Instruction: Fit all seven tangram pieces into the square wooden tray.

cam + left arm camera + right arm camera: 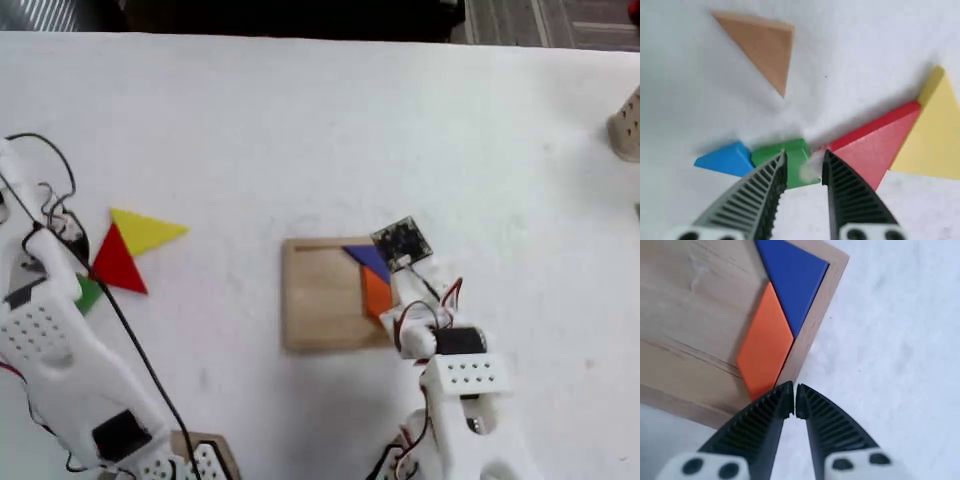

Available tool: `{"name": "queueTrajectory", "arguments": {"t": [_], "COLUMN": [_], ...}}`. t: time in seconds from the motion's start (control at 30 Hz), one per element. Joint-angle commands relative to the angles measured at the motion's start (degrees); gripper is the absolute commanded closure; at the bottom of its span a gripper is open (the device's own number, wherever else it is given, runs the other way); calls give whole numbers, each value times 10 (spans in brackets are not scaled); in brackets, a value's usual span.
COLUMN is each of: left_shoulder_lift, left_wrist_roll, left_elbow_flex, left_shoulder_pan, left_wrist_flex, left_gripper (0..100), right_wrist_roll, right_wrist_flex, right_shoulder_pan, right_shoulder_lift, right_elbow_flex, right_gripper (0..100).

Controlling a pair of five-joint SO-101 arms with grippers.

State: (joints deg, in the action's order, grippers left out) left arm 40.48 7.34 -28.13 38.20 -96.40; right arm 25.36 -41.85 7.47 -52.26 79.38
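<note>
At the tray's (315, 295) three o'clock, an orange piece (767, 347) and a blue piece (792, 270) are seated beside the closed right hand (794, 390); the left hand (804, 159) is parted over a green piece (795, 151).

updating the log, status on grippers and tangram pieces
Left gripper open at green piece; right gripper shut, empty, at square wooden tray rim. Blue triangle, orange parallelogram seated; red triangle, yellow triangle, light-blue piece, tan triangle outside. Nothing blocking.

White desk (300, 130), wooden tray (315, 295) near its middle, well aside a red triangle (118, 262) touching a yellow triangle (145, 230), green piece (88, 295), light-blue triangle (722, 159), tan triangle (762, 45)
</note>
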Motion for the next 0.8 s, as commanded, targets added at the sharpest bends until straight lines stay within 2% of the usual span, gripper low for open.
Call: {"name": "queueTrajectory", "arguments": {"t": [0.0,0.2,0.3,0.47,0.53,0.67,0.77], "left_shoulder_lift": [-182,-323,-364,-402,-414,-432,-437], "left_wrist_roll": [-4,-7,-47,-62,-62,-57,-4], "left_elbow_flex": [157,349,440,582,622,660,673], "left_shoulder_pan": [1,39,80,159,181,207,218], "left_wrist_flex": [97,215,260,339,379,432,462], "left_gripper": [864,863,858,731,701,699,699], "right_wrist_roll": [6,6,6,6,7,7,7], "right_wrist_flex": [9,8,8,8,7,7,7], "right_shoulder_pan": [5,5,5,5,5,5,5], "right_shoulder_lift": [-10,-10,-10,-10,-10,-10,-10], "right_elbow_flex": [-4,-4,-4,-4,-4,-4,-4], "right_gripper": [978,978,978,978,978,978,978]}}
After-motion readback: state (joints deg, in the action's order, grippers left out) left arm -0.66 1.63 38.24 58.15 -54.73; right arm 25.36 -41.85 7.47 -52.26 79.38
